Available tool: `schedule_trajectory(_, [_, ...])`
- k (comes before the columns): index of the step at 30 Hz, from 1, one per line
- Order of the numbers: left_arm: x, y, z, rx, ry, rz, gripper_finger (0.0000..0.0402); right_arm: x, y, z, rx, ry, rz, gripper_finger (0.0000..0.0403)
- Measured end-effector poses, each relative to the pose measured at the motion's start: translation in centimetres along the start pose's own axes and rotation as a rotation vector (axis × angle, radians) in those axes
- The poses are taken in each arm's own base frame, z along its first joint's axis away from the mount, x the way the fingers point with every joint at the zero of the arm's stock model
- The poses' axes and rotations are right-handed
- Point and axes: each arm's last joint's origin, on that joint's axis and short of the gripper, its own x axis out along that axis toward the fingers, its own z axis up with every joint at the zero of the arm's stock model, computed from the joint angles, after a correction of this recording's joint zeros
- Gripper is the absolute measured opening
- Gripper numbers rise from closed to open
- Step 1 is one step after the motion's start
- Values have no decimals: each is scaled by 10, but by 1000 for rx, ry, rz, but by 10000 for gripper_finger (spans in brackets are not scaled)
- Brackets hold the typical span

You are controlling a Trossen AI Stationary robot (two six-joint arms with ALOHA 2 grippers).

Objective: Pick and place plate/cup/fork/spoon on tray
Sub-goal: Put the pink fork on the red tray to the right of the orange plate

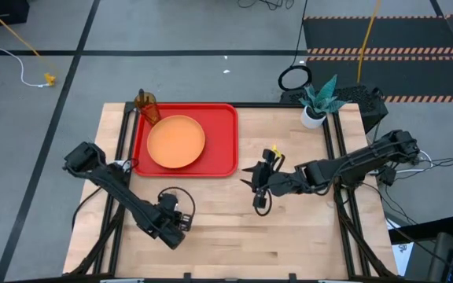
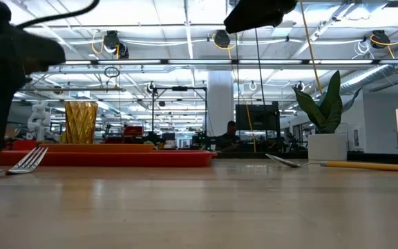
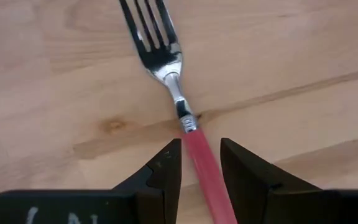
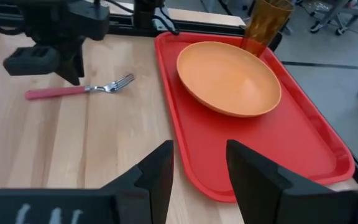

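The red tray (image 1: 220,134) lies at the table's far left. The orange plate (image 1: 176,141) rests on it, and the amber cup (image 1: 146,105) stands upright at its far left corner. The fork (image 3: 166,68) lies flat on the wood near the tray's near edge, and it also shows in the right wrist view (image 4: 79,91). My left gripper (image 3: 201,155) is open just above the fork's red handle (image 3: 207,174), one finger on either side. The spoon (image 2: 337,164) lies on the table right of centre. My right gripper (image 4: 199,162) is open and empty, above mid-table, facing the tray.
A white pot with a green plant (image 1: 315,106) stands at the table's far right. Black frame rails run along the table's left and right sides. Bare wood lies between the tray and the near edge.
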Motion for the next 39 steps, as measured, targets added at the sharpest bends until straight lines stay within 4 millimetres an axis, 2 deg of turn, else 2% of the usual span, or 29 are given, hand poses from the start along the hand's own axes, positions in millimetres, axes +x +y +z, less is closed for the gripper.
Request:
schedule_trajectory(8, [20,-5,-8,-63,0,33,113,-2,4,-1,-74,0,18,141])
schedule_trajectory(16, [29,-8,-6,-80,-14,66,113,-2,4,-1,-154,0,18,141])
schedule_trajectory(23, [32,-12,0,14,-1,60,105,-2,3,-4,-245,35,17,141])
schedule_trajectory(29, [33,-14,2,58,-1,58,47,-10,-1,-6,-276,63,15,141])
schedule_trajectory(35, [29,-20,3,91,-26,35,45,-24,-10,-6,-310,93,14,141])
schedule_trajectory(39, [17,-39,6,80,-34,-55,54,-38,-19,-8,-351,122,13,141])
